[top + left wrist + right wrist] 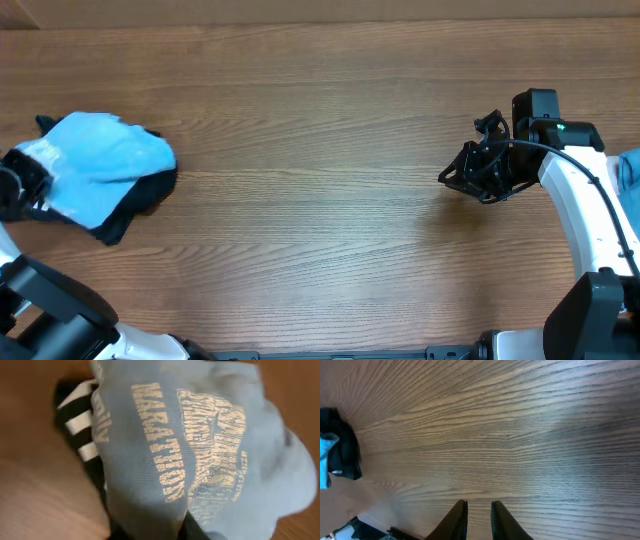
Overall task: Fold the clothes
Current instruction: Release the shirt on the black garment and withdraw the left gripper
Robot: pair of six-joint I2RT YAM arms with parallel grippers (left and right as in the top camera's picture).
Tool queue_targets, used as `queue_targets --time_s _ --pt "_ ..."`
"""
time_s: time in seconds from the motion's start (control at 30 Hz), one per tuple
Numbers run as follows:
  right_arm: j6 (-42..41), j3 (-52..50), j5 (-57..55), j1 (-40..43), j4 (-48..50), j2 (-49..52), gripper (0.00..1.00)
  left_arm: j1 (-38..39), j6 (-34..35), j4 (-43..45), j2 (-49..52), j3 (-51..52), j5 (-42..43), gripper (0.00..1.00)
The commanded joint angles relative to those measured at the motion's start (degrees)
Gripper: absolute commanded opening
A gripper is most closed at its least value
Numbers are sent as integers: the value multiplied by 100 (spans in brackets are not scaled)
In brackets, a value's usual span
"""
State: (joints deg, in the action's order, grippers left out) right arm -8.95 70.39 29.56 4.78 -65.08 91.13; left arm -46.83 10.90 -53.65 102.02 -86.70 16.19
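The clothes (110, 165) lie bunched at the table's far left: a light-blue shirt (200, 435) with yellowish "MARATHON" print on top of a black garment (75, 415) with white stripes. My left gripper (30, 188) is at the bundle's left edge. In the left wrist view the blue cloth lies over its fingertips (192, 527), and most of the jaws are hidden. My right gripper (450, 177) hovers over bare wood at the right, far from the bundle. Its fingers (502, 520) stand a narrow gap apart with nothing between them. The bundle (337, 455) also shows small in the right wrist view.
The wooden table (320, 220) stretches between the two arms. Another piece of light-blue cloth (630, 180) peeks in at the right edge, behind the right arm. The arm bases stand along the front edge.
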Motion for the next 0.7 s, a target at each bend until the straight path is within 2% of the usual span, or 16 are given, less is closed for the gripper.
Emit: queue_targets --time_s 0.0,0.03,0.07,0.1,0.13,0.17,0.23,0.27,0.3,0.33,0.37,0.4,0.47,0.57,0.6,0.67 --pt "44 90 -20 7 42 -81 20 -350 621 -210 -46 22 46 75" --pt "44 90 -20 7 42 -81 20 -378 570 -310 -46 22 256 85" --pt "46 90 -20 7 39 -81 20 -380 452 -400 -46 22 295 87" --pt "46 90 -20 7 39 -81 20 -378 391 -511 -46 22 280 96" --pt "46 90 -20 7 44 -81 20 -378 374 -669 -46 22 391 100" --pt "46 90 -20 7 46 -81 20 -378 251 -680 -52 22 680 98" --pt "48 90 -22 7 50 -81 21 -372 -415 -601 -92 17 1947 82" --pt "46 90 -22 7 59 -81 21 -330 -748 -472 -111 17 2208 67" --pt "46 90 -22 7 70 -81 21 -251 -1088 -317 -116 17 2227 40" --pt "46 90 -22 7 94 -81 21 -146 -1349 -179 -111 20 2149 19" --pt "46 90 -20 7 133 -81 21 98 -1681 -35 -105 28 1921 4" --pt "44 90 -20 7 160 -81 21 315 -1888 50 -105 42 1687 4" --pt "44 90 -17 7 168 -81 21 925 -1954 367 -7 140 649 4" --pt "44 90 -17 7 79 -81 21 1362 -1207 599 616 221 -404 4" --pt "44 90 -17 7 39 -81 21 1392 -861 640 885 221 -404 4" --pt "46 90 -20 7 20 -81 22 1397 -654 577 1340 221 39 4"
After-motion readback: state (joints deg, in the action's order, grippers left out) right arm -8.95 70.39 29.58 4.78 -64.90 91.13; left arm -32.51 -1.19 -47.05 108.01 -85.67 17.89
